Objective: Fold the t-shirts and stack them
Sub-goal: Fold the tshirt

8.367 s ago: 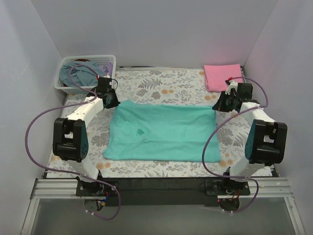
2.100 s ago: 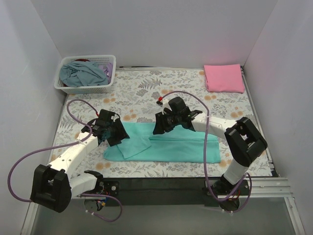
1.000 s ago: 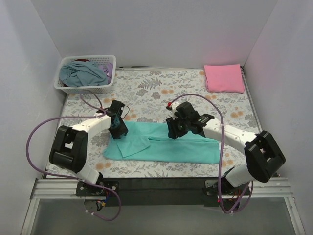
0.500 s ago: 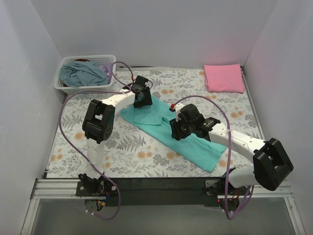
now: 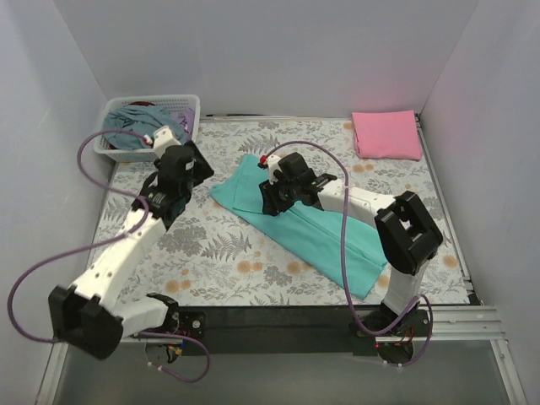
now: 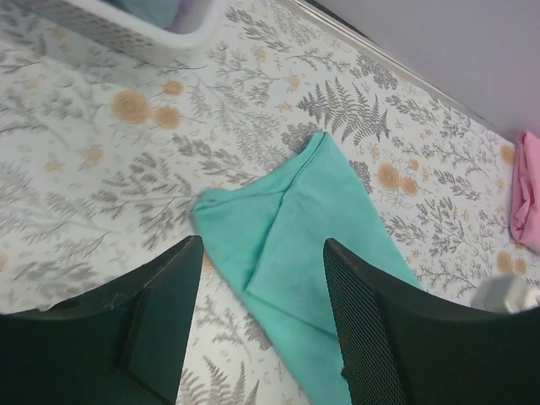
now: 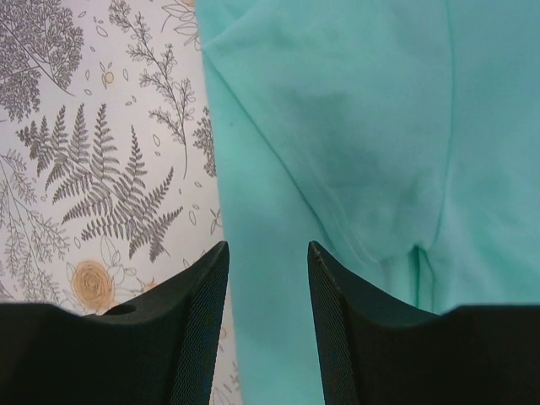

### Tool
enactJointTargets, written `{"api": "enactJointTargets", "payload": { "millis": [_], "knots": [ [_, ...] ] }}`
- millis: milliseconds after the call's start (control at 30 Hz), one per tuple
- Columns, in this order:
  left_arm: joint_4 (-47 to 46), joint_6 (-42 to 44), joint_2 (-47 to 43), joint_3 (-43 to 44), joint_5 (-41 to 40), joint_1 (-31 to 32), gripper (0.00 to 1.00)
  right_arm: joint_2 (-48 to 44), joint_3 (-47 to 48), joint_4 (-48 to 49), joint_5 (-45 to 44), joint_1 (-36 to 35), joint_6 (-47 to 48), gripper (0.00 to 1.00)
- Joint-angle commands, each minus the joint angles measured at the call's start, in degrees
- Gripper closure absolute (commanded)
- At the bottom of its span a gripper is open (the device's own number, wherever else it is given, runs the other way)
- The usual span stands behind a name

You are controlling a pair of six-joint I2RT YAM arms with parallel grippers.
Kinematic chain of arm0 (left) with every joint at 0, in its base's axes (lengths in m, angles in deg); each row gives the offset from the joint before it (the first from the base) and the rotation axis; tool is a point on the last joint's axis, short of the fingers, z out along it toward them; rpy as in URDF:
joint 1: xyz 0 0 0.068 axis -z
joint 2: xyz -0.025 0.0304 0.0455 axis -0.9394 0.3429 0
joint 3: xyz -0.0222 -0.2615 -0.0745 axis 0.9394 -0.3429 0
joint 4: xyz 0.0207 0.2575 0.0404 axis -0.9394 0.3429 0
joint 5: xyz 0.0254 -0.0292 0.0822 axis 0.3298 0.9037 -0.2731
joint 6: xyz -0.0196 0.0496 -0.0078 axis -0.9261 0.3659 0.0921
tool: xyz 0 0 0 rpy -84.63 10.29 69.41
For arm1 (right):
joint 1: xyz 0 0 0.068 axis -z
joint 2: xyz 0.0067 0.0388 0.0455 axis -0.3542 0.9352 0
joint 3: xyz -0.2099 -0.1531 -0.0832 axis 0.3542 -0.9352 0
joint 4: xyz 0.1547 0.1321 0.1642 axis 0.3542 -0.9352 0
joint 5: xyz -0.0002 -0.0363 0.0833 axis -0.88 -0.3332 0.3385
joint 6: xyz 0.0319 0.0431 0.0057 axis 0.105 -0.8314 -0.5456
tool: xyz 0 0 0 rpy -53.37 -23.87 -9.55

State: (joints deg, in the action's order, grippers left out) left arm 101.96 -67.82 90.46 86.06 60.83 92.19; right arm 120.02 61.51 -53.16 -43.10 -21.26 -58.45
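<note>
The teal-green t-shirt (image 5: pixel 325 240) lies folded into a long strip, running diagonally from centre-back to the near right. Its folded end (image 6: pixel 287 219) shows ahead of my left gripper (image 6: pixel 261 278). That left gripper (image 5: pixel 187 169) hangs open above the table, left of the shirt, with nothing between its fingers. My right gripper (image 5: pixel 277 196) is low over the strip's back end, open. Its fingers (image 7: pixel 198 329) straddle the teal cloth (image 7: pixel 354 126) near its edge without pinching it. The pink t-shirt (image 5: pixel 386 133) lies folded at the back right corner, and its edge (image 6: pixel 527 202) shows in the left wrist view.
A white lattice basket (image 5: pixel 187 105) holding grey-blue and purple cloth stands at the back left, and its rim (image 6: pixel 135 38) is in the left wrist view. A floral cloth (image 5: pixel 211 261) covers the table. Walls close in the left, back and right sides.
The teal strip has swung from lying across the table to a diagonal. My left gripper opened, let go of its left end and drew back left. My right gripper shifted toward the strip's back end.
</note>
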Motion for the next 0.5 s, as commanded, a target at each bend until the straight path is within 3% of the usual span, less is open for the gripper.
{"api": "enactJointTargets", "payload": {
  "millis": [0, 200, 467],
  "knots": [
    [1.34, -1.12, -11.63, -12.28, -7.52, 0.61, 0.42, 4.78, 5.23, 3.47, 6.63, 0.07, 0.14, 0.51],
    [2.31, -2.35, -30.00, -27.65, -7.26, 0.61, 0.42, 14.62, 12.26, 4.44, 9.28, 0.16, -1.27, 0.51],
    [1.17, -2.27, -28.54, -30.23, -6.64, 0.61, 0.42, 27.89, 22.53, 5.76, 6.47, 4.19, -3.98, 0.51]
  ]
}}
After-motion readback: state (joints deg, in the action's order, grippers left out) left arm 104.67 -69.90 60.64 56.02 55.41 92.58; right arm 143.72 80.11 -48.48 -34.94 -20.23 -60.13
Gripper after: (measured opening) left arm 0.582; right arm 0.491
